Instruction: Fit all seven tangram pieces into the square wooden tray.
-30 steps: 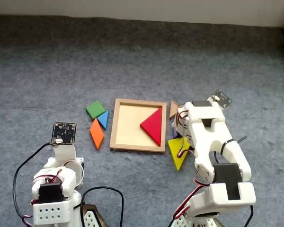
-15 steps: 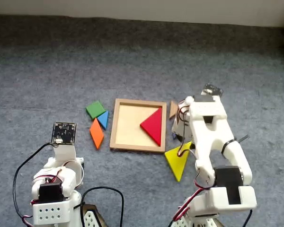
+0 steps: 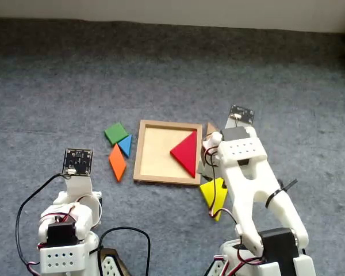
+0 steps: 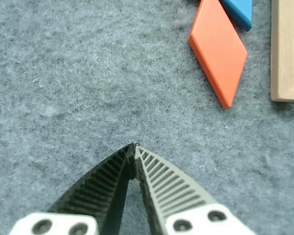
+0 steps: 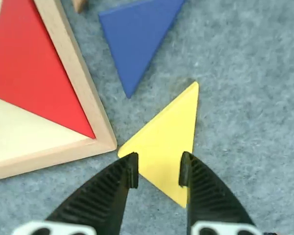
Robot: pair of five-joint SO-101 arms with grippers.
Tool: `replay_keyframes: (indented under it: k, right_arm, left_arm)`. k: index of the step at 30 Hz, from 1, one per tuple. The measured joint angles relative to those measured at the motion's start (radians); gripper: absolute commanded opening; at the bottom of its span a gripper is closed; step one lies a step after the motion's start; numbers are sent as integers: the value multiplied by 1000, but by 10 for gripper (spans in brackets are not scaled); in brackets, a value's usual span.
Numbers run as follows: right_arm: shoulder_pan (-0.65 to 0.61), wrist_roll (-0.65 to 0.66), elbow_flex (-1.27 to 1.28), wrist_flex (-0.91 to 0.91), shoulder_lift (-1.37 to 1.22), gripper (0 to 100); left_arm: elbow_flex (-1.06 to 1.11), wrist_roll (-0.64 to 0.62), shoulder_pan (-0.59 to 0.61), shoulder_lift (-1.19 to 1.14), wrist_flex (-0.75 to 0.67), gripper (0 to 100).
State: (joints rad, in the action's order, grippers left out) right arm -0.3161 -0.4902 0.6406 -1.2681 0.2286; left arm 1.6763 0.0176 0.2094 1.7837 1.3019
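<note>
The square wooden tray (image 3: 142,150) lies mid-table with a red triangle (image 3: 186,152) in its right part. Left of it lie a green square (image 3: 115,133), a small blue triangle (image 3: 125,144) and an orange parallelogram (image 3: 117,161). A yellow triangle (image 3: 214,194) lies off the tray's near right corner, under the right arm (image 3: 241,158). My right gripper (image 5: 158,169) is open, its fingers astride the yellow triangle (image 5: 166,139); a dark blue triangle (image 5: 137,34) lies just beyond. My left gripper (image 4: 133,148) is shut over bare carpet, short of the orange parallelogram (image 4: 218,49).
A tan piece (image 3: 210,131) pokes out beside the tray's far right corner. The left arm (image 3: 69,221) sits folded at the near left. Grey carpet covers the table, with open room behind the tray and along the far side.
The right arm swung left toward the tray's right edge. The yellow triangle slid nearer the front and turned a little. The left arm stayed still.
</note>
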Motion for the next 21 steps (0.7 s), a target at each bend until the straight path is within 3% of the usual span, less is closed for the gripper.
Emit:
replay_keyframes:
  k: [5,21]
  right_arm:
    - [-8,0,0,5,-104,337]
    - [-75,0,-21,107,-276,339]
  left_arm:
    - [0,0,0,0,0,6]
    - [0,0,0,0,0,6]
